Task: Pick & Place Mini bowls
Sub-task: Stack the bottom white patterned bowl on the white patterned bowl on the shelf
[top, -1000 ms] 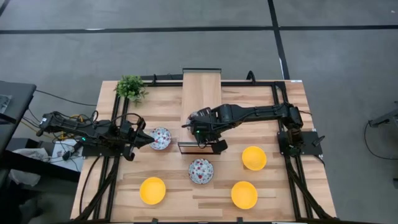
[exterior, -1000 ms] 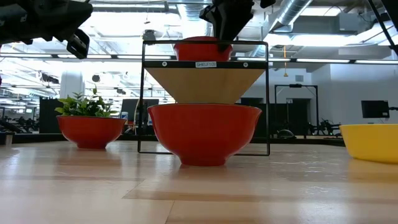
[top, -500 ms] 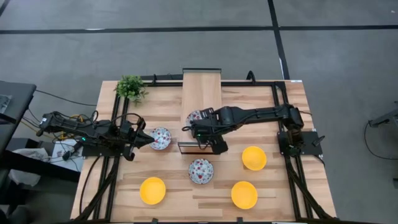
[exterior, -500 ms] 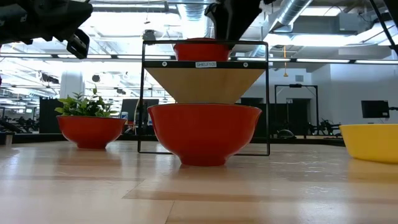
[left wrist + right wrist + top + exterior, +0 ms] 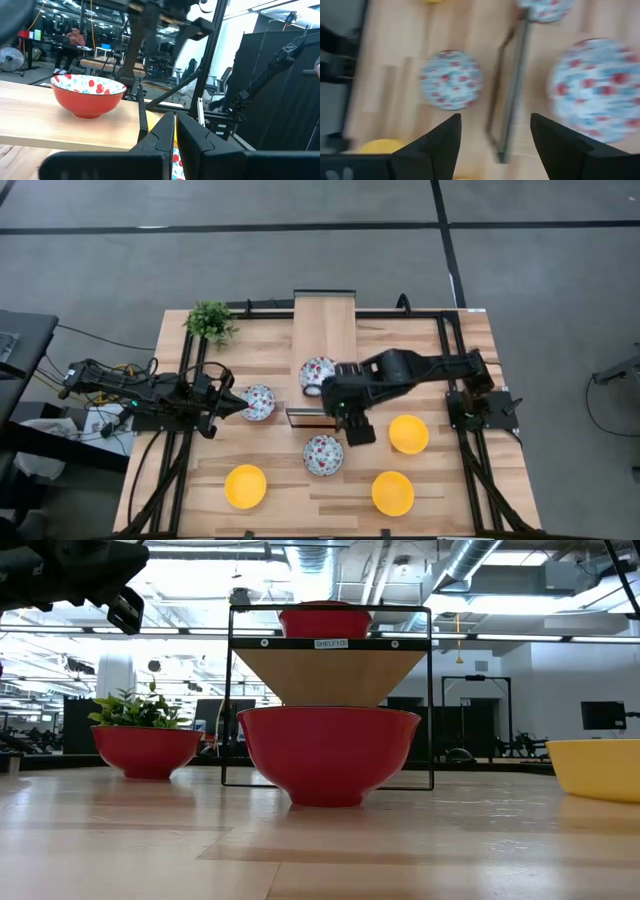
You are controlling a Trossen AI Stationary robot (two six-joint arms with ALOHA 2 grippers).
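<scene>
Wood table [image 5: 270,460]: pale planks fill the middle of the high view, a raised wooden shelf [image 5: 323,330] on a black frame running up the centre.
Shelf bowl: one floral bowl on the shelf [image 5: 317,375] sits alone at the near end of the board, just left of the right arm's wrist; the low view shows it as a red bowl on top of the rack [image 5: 324,619], nothing gripping it.
Right pincer [image 5: 358,431]: below and right of that bowl, over the table beside the shelf's front edge. Its wrist view has the two dark fingers [image 5: 432,145] spread wide, empty, nothing between them.
Left pincer [image 5: 237,404]: at centre left, tip just beside the floral bowl by the left arm [image 5: 259,402]. Its wrist view shows the fingers [image 5: 160,140] pressed close together, with only a thin slit between them and nothing held.
Centre floor of the table: the floral bowl below the shelf [image 5: 323,454] stands alone in the lower middle; big and red in the low view [image 5: 328,754].
Yellow bowls: yellow bowl at lower left [image 5: 245,486], yellow bowl at lower right [image 5: 392,493], yellow bowl at right [image 5: 408,434] just right of the right pincer, not touching.
Plant [image 5: 210,321]: upper left corner of the table, well apart from the bowls.
</scene>
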